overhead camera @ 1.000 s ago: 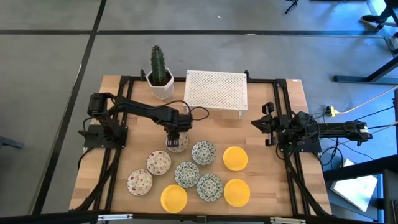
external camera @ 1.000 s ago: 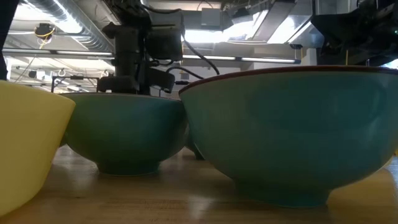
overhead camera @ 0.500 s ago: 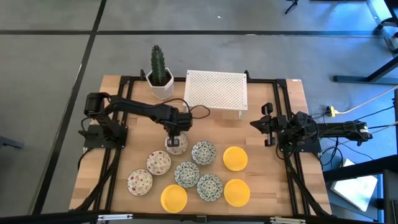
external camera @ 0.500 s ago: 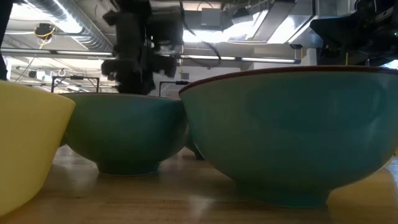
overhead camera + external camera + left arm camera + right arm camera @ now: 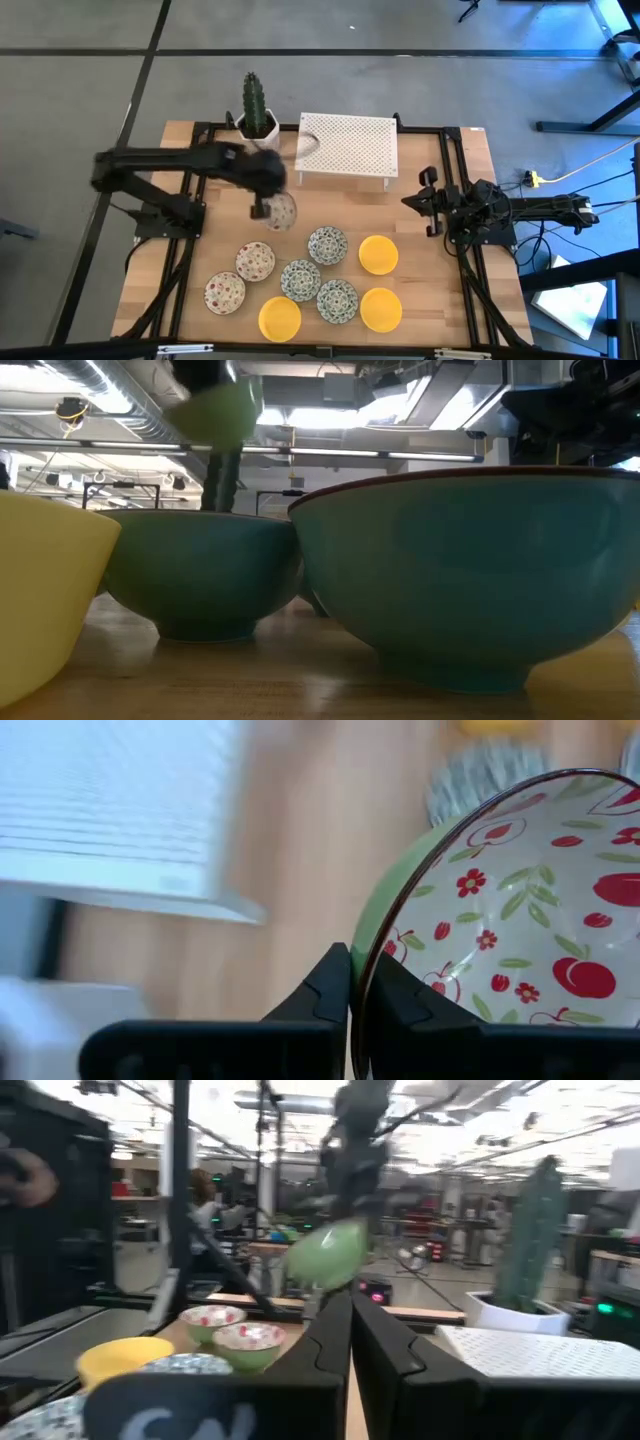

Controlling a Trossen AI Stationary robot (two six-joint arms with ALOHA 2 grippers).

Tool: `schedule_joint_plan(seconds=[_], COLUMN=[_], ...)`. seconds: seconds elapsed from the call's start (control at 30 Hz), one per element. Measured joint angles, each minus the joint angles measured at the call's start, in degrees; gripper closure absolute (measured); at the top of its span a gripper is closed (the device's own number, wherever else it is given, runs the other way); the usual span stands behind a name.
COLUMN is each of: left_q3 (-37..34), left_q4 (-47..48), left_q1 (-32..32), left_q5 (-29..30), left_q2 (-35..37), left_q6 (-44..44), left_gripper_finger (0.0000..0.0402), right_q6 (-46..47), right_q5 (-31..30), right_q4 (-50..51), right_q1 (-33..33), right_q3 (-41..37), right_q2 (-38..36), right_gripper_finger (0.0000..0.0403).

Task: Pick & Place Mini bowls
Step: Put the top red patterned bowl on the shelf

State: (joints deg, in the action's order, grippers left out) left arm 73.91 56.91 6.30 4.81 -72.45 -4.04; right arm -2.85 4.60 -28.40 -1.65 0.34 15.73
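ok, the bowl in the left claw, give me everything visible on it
The red floral bowl is small, round and shallow, looks like glazed ceramic: white inside with red flowers, fruit and green leaves, a dark thin rim, pale green outside. The left claw is shut on its rim, one finger inside, one outside. It hangs tilted, clear of the table, between the cactus pot and the other bowls. Nothing else touches it.

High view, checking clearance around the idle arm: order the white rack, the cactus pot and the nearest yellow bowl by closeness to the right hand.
From the right hand:
1. White rack, along the back edge.
2. Yellow bowl, toward the table's front.
3. Cactus pot, back left, farthest.
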Motion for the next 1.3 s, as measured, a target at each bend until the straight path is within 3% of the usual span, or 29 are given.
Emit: schedule_joint_plan(seconds=[0.1,0.2,0.43,0.63,0.77,0.93,1.1,1.2,1.3], left_q3=[-2.85,-9.10,-35.63,-55.78,-63.62,-65.73,-63.53,-58.48,-48.79], left_q4=[-4.00,-9.63,-35.58,-62.10,-69.51,-70.08,-70.10,-65.64,-55.99], left_q1=[1.84,3.87,6.96,6.06,5.45,5.47,5.43,5.52,6.37], left_q5=[0.30,-6.20,-13.82,-9.08,-6.53,-1.86,-1.78,-0.04,3.68], left_q2=[8.70,17.04,35.62,44.41,46.20,46.02,45.83,44.75,42.24], left_q6=[-0.07,-0.18,7.95,16.06,18.45,19.52,19.95,19.32,15.25], left_gripper_finger=[0.0394,0.0394,0.0394,0.0394,0.0394,0.0394,0.0395,0.0395,0.0394], right_q6=[0.64,0.84,0.73,0.98,0.96,0.96,1.13,1.11,0.95], right_q5=[1.13,1.07,1.07,1.11,1.07,1.06,1.09,1.05,1.05], right_q4=[0.00,0.00,1.28,1.78,2.69,3.07,4.99,4.85,4.74], right_q1=[0.02,0.01,0.00,0.00,0.00,0.01,0.02,0.02,0.02], right_q3=[0.00,0.00,0.00,0.00,0.00,0.00,0.00,0.00,0.00], right_q2=[0.00,0.00,0.02,0.00,0.02,0.02,0.02,0.02,0.00], right_gripper_finger=[0.0389,0.0389,0.0389,0.0389,0.0389,0.0389,0.0389,0.0389,0.0389])
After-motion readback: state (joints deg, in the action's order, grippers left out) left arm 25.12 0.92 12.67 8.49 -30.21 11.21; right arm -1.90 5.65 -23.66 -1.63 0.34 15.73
